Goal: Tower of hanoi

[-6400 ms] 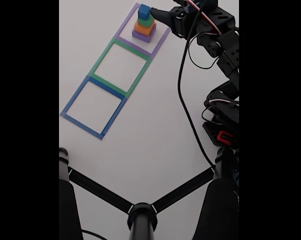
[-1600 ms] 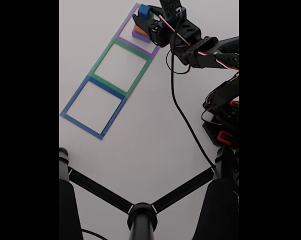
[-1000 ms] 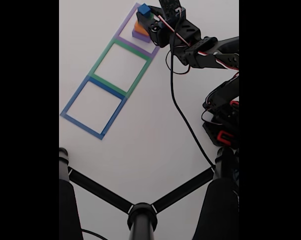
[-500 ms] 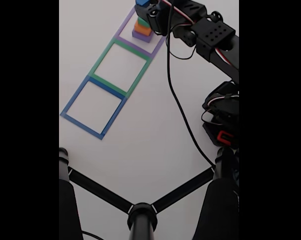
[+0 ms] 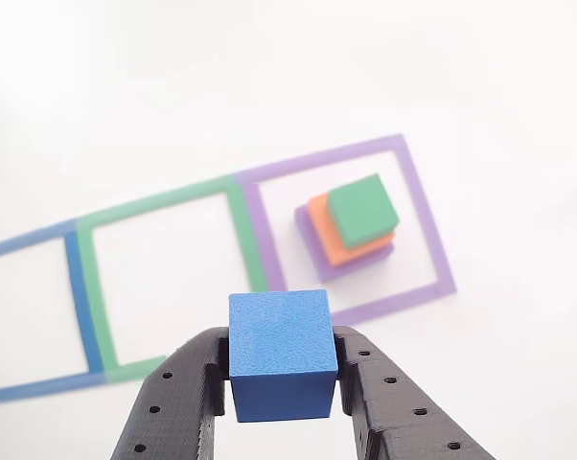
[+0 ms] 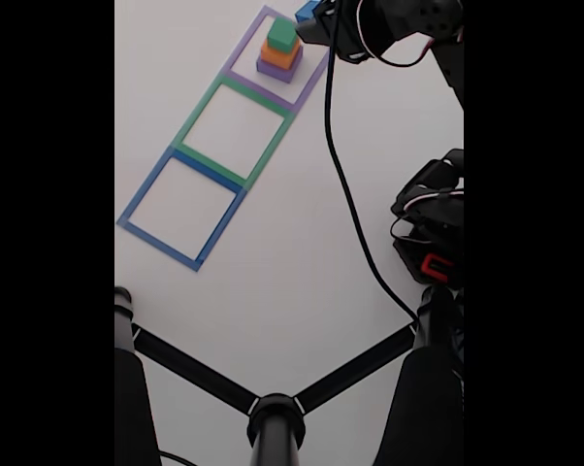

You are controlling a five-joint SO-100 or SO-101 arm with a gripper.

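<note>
Blue cube (image 5: 280,353) pinched between black gripper (image 5: 282,379) fingers, raised clear of green block (image 5: 363,211).

We see a white table (image 6: 302,243) carrying three square tape outlines in a joined row. The purple outline (image 6: 313,80) lies nearest the claw (image 6: 309,14), the green outline (image 6: 197,107) next, and the blue outline (image 6: 146,189) farthest from it. Well away from the claw, black tripod legs (image 6: 190,371) meet at a hub (image 6: 275,416) at the fixed view's lower edge.
</note>
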